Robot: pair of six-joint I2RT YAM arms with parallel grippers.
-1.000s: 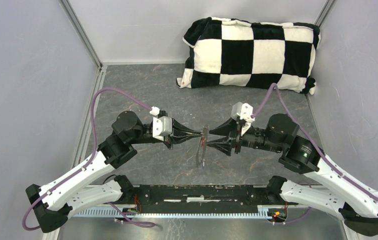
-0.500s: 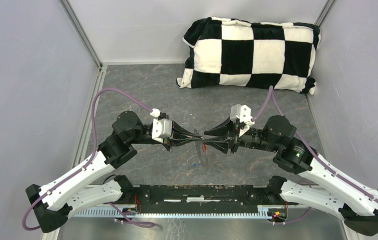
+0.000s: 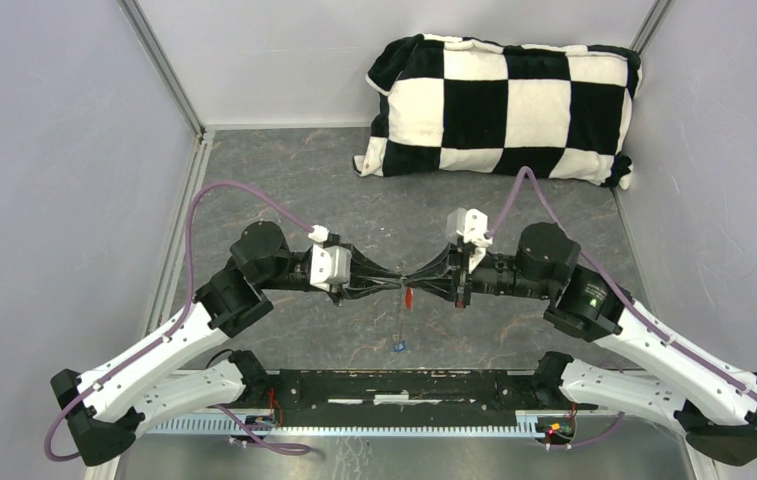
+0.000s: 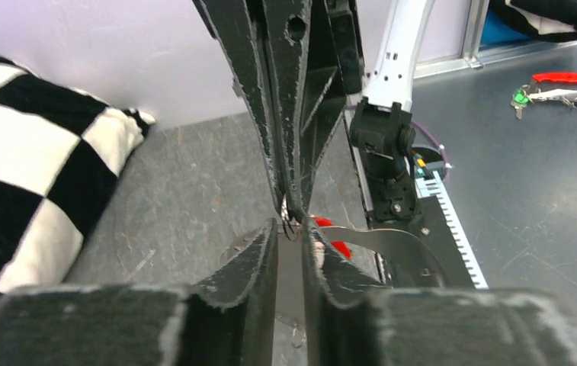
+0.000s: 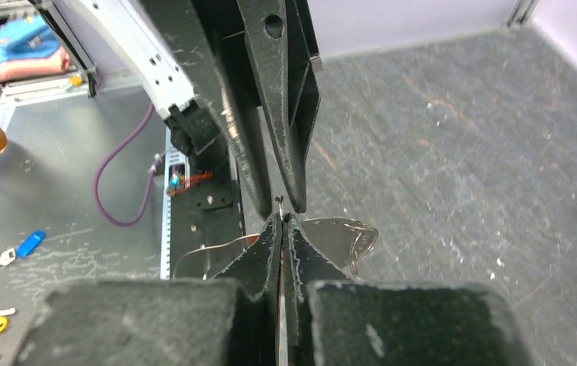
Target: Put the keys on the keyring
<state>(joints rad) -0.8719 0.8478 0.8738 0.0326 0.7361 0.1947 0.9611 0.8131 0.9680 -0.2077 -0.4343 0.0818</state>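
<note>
Both look threaded to me: red key [image 3: 408,297] and blue key [image 3: 399,346] hang below jaws, right gripper [image 5: 283,223] clamps keyring [image 4: 373,238], left gripper [image 4: 290,232] jaws just apart.

The keyring [image 5: 338,229] is up off the surface, a floppy grey band caught edge-on in the closed jaws of the right gripper [image 5: 281,221], with its loose loops bulging out to either side of the tips. From above it shows only as a thin strand hanging down. The red-headed key [image 3: 408,297] hangs just under the pinch point. The blue-headed key [image 3: 398,346] sits lower, at the strand's bottom end, and I can't tell if it touches the surface
</note>
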